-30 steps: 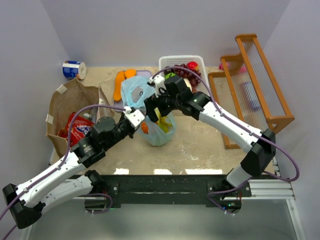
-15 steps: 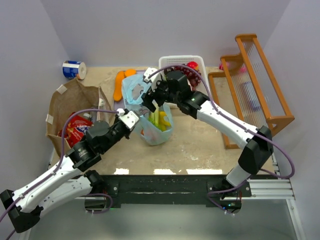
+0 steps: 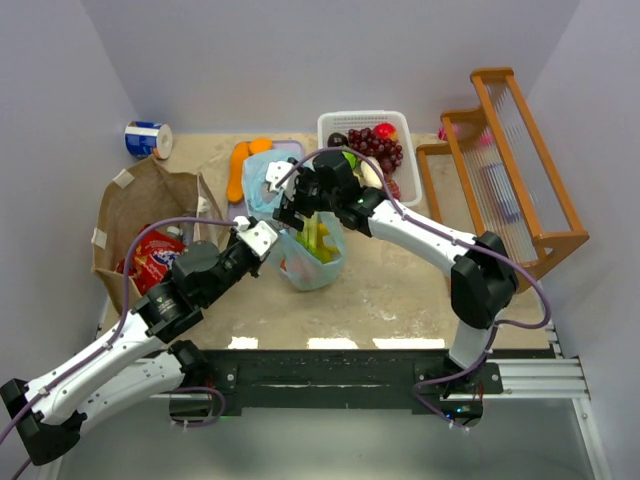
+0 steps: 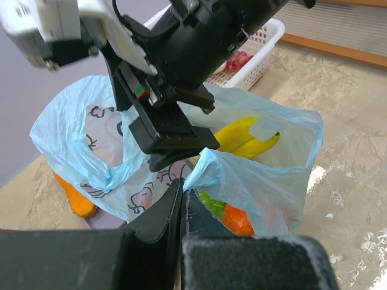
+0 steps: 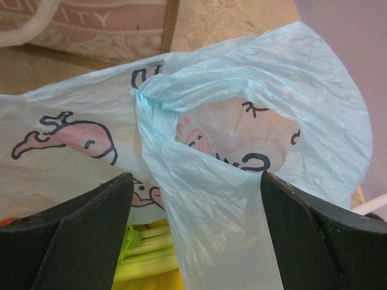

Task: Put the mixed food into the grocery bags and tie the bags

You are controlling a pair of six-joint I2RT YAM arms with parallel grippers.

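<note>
The light-blue bag [image 3: 318, 262] with pink cartoon prints stands mid-table, holding a yellow banana [image 4: 245, 134], green stalks [image 5: 151, 257] and an orange piece [image 4: 237, 220]. My left gripper [image 3: 262, 238] is shut, its fingertips [image 4: 182, 188] pinching the bag's near rim. My right gripper [image 3: 292, 205] hovers over the bag's far side, open. Its two fingers [image 5: 91, 223] straddle a twisted handle loop [image 5: 199, 175] of the bag without closing on it. The brown paper bag [image 3: 140, 195] stands open at the left.
A red packet [image 3: 155, 262] lies in the paper bag. The white basket [image 3: 392, 123] behind holds purple grapes [image 3: 376, 146]. Orange slabs [image 3: 240, 165] lie behind the blue bag, a blue-white can [image 3: 148, 138] at far left, a wooden rack [image 3: 510, 170] on the right.
My right gripper has moved left and farther back, from above the bag's middle to its far handle. The left arm drew back slightly, still pinching the rim.
</note>
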